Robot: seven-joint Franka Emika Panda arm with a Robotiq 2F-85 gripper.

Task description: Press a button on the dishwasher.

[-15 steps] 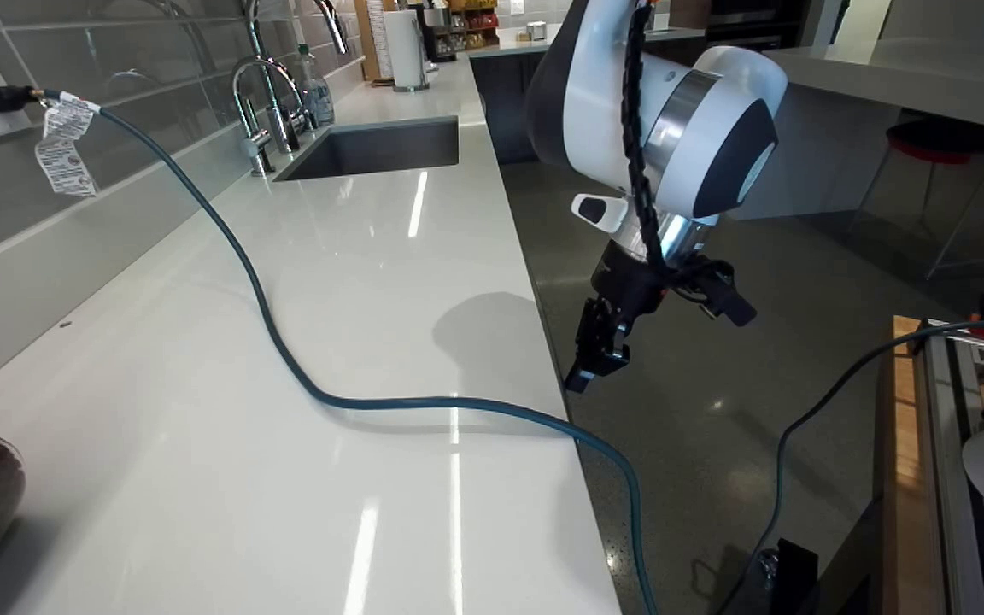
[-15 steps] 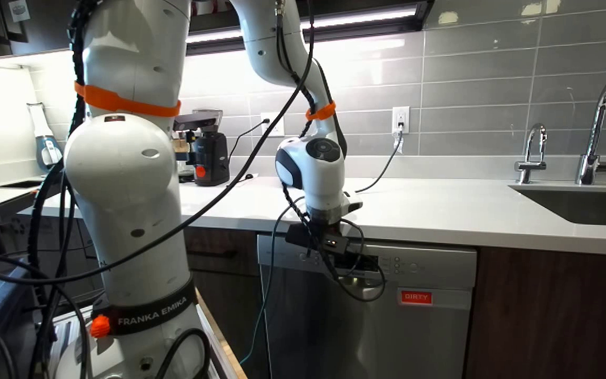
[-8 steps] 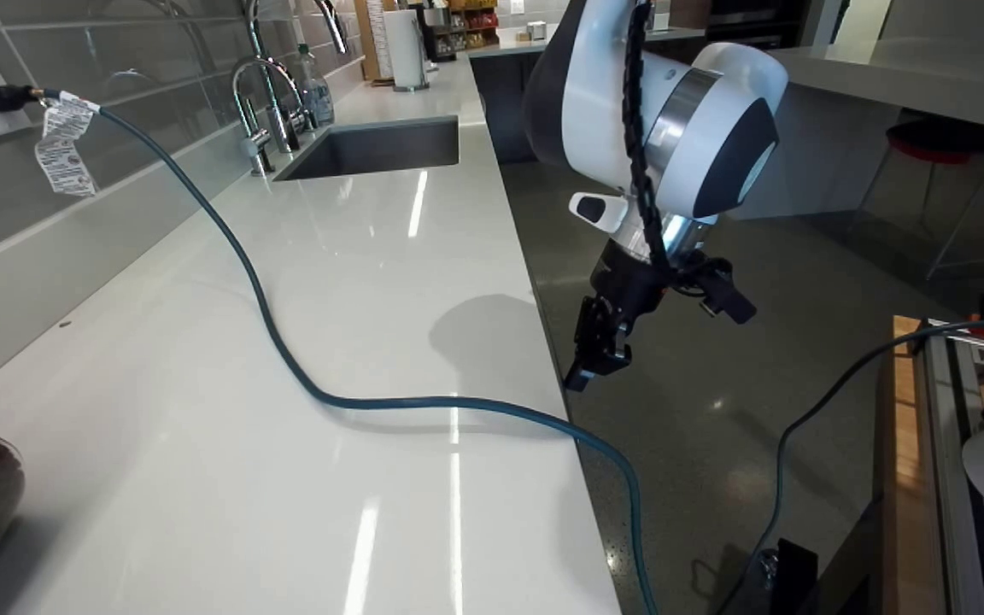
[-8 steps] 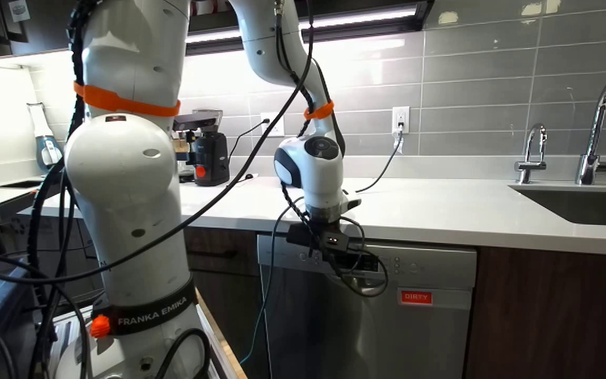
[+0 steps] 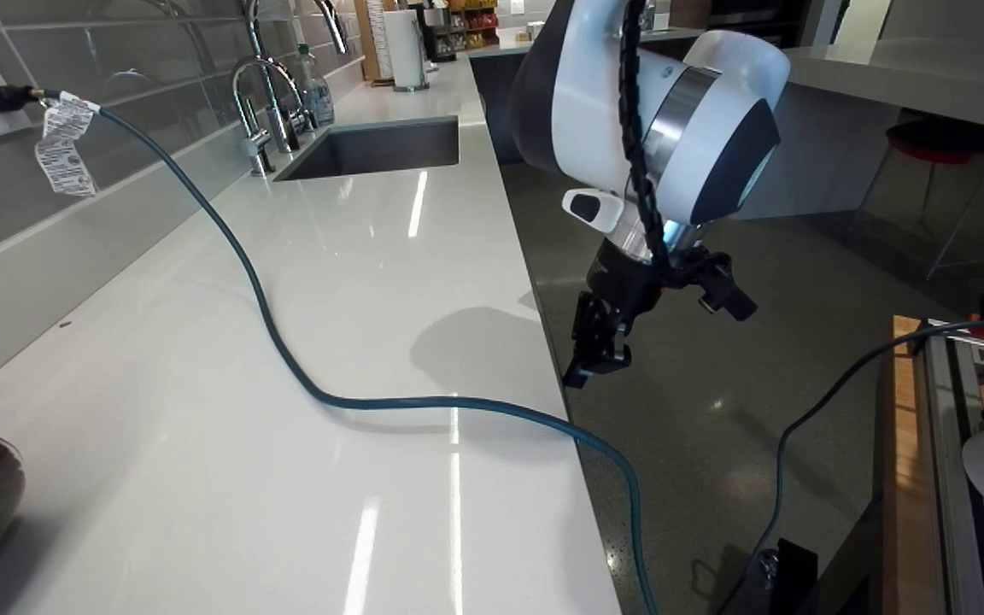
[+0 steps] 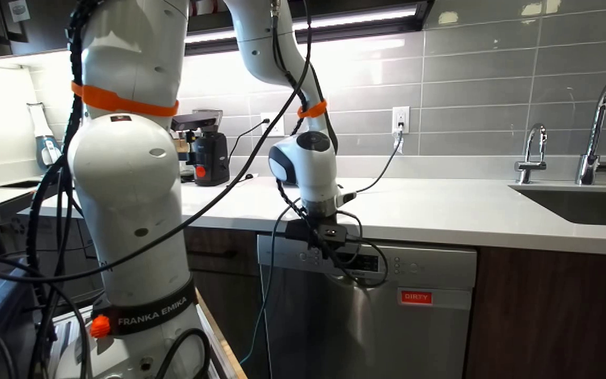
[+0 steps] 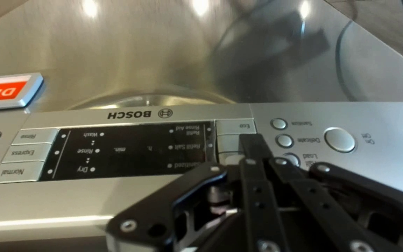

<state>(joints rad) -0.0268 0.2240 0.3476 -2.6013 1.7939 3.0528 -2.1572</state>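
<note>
The steel dishwasher [image 6: 413, 337] stands under the counter; in the wrist view its control panel [image 7: 180, 113] appears upside down. Beside the dark display [image 7: 135, 150] are the Eco button [image 7: 234, 126] and an unlabelled-looking button [image 7: 228, 143] by it. My gripper [image 7: 256, 145] is shut and empty. Its fingertips cover the right end of that second button; I cannot tell whether they touch it. Round Sanitize [image 7: 278, 123] and Delicate [image 7: 284, 140] buttons and the large On/Off button [image 7: 339, 139] lie right of the fingertips. In an exterior view the gripper [image 5: 577, 376] points down beside the counter edge.
The white countertop [image 6: 440, 210] overhangs the panel. A teal power cord [image 5: 424, 402] crosses it and hangs over its edge. A red DIRTY sign [image 6: 416, 298] sits on the dishwasher door. Loose arm cables [image 6: 371, 284] loop in front of the panel.
The wrist and gripper have moved slightly up in both exterior views. More of the dishwasher's dark display shows from behind the arm.
</note>
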